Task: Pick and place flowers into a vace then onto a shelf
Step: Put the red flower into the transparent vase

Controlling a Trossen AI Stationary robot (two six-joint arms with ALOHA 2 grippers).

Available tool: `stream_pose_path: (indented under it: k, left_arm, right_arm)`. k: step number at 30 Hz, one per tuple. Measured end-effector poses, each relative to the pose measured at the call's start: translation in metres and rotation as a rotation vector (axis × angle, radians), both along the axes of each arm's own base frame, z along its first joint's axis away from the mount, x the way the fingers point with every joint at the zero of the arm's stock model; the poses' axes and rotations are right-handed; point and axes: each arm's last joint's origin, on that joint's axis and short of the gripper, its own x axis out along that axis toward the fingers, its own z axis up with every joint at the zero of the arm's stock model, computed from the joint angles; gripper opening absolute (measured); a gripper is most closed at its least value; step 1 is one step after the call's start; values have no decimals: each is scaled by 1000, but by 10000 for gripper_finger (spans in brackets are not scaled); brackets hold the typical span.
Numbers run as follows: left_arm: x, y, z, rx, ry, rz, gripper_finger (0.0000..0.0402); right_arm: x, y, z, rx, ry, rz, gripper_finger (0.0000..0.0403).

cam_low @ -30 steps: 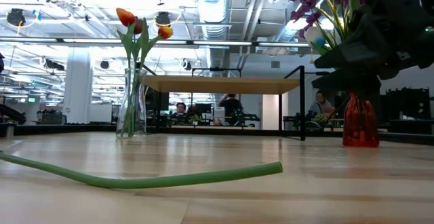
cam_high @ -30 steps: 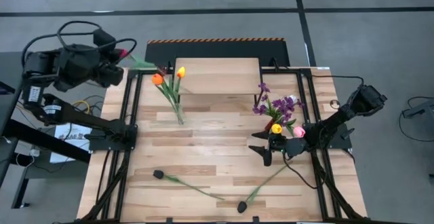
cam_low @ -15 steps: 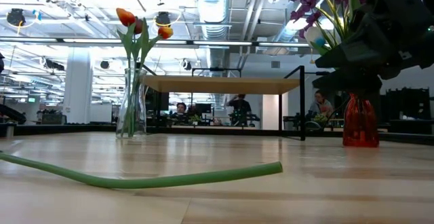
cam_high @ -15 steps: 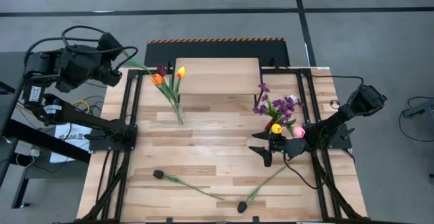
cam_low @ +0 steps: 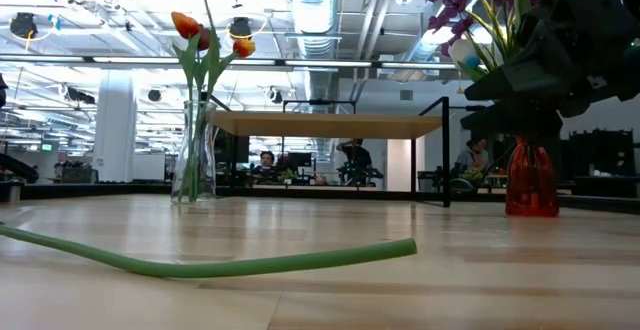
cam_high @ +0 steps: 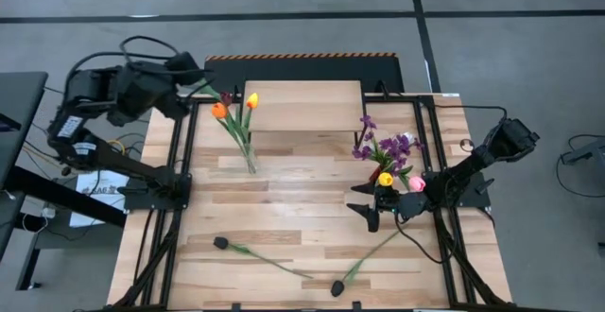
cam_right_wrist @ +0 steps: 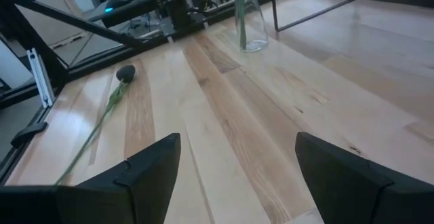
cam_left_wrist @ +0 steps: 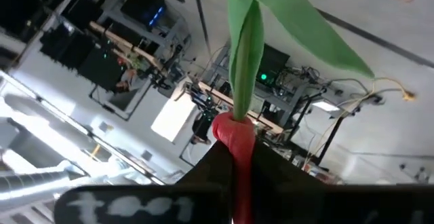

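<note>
On my left wrist view the red flower (cam_left_wrist: 235, 146) is pinched between the fingers, so can see the grip. Low view: red vase (cam_low: 531, 180) top hidden behind the right arm, green stem (cam_low: 230, 262) cut off at frame edge. People in background too small to make out.

tabletop (cam_high: 312, 208): pale wooden slats, smooth, faint sheen
shelf (cam_high: 307, 107): light wood board, matt, on thin black metal legs
clear vase (cam_low: 193, 155): glass, glossy
red vase (cam_low: 531, 178): shiny, translucent glass
stem lying in front of right gripper (cam_right_wrist: 234, 176): smooth matt green plastic
flower clamped in left gripper (cam_left_wrist: 234, 197): red, satiny petals
frame rails (cam_high: 184, 161): matt black metal
</note>
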Motion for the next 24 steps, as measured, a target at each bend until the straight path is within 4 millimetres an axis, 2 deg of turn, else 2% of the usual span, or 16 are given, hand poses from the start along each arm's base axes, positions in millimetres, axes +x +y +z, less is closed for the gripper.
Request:
stream_pose_path:
  k: [6, 16, 24]
  left_arm:
    - [17, 3, -5, 0, 59, -5, 3]
    - [19, -3, -6, -8, 40, -23, 3]
    - [34, -2, -16, -27, 131, -18, 3]
  right_arm:
    - [0, 0, 0, -13, 2, 3, 286]
    - [0, 0, 0, -35, 7, 10, 286]
    - [0, 0, 0, -42, 8, 12, 286]
